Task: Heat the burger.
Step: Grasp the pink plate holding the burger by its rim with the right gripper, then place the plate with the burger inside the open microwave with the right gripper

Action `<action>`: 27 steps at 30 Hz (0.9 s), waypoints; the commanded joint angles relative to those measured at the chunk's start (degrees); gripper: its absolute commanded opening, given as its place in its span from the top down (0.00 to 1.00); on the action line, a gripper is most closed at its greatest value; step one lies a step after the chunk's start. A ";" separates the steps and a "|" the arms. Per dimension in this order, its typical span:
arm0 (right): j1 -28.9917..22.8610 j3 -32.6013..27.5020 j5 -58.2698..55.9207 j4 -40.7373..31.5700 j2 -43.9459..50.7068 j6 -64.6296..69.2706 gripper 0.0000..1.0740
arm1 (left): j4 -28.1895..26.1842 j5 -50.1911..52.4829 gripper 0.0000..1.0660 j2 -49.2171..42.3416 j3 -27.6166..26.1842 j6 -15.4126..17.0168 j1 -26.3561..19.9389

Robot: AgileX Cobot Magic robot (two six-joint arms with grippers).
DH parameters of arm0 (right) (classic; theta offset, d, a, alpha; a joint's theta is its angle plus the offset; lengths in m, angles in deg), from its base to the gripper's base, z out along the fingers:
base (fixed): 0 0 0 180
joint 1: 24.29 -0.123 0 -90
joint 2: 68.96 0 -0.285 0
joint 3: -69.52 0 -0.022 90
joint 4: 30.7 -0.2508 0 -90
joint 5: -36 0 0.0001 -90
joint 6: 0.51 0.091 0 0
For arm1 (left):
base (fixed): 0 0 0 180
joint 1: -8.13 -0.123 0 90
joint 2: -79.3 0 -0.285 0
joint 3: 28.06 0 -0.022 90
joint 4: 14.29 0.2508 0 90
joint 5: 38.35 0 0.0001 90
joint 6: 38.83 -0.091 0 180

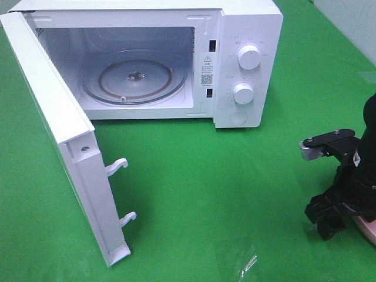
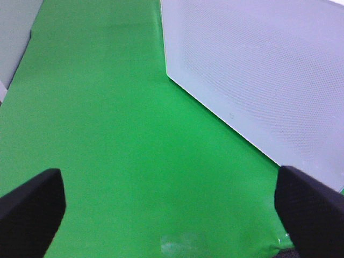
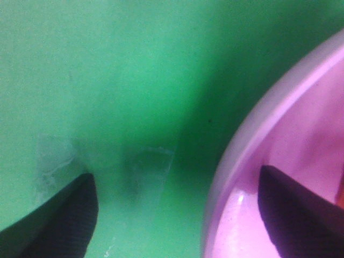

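Right pincer (image 3: pixel 174 180) gapes astride the rim of the pink plate (image 3: pixel 252 123), one finger inside. We cannot see the burger plainly; presumably it sits on that plate, beyond that finger. We judge it light, squashy, perhaps slick: squeeze gently across its sides. Left pincer (image 2: pixel 171 177) hangs open, empty.

- Microwave (image 1: pixel 247 23), upper frame: smooth white shell, faint sheen.
- Turntable (image 1: pixel 135 79): clear glossy glass.
- Door (image 2: pixel 258 70): white, finely dotted face, matt.
- Cover (image 1: pixel 235 188): matt green, cloth-like.
- Plate (image 1: pixel 367 228), lower right: glossy pink, looks plastic.
- Film (image 1: pixel 249 261), bottom centre: clear, shiny, crinkled.
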 commanded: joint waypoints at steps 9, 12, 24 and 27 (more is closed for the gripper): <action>0.11 -0.11 -0.06 1.20 -0.23 1.95 0.58 | -0.29 0.92 0.08 -0.92 0.17 0.00 0.23; 0.11 -0.11 -0.63 1.20 -0.23 1.95 0.76 | -0.29 0.92 0.08 -0.92 0.17 0.00 0.23; 0.11 -0.11 -0.34 2.35 -0.23 1.78 1.00 | -0.29 0.92 0.08 -0.92 0.17 0.00 0.23; 0.11 -0.11 -0.69 2.86 -0.23 2.75 1.00 | -0.29 0.92 0.08 -0.92 0.17 0.00 0.23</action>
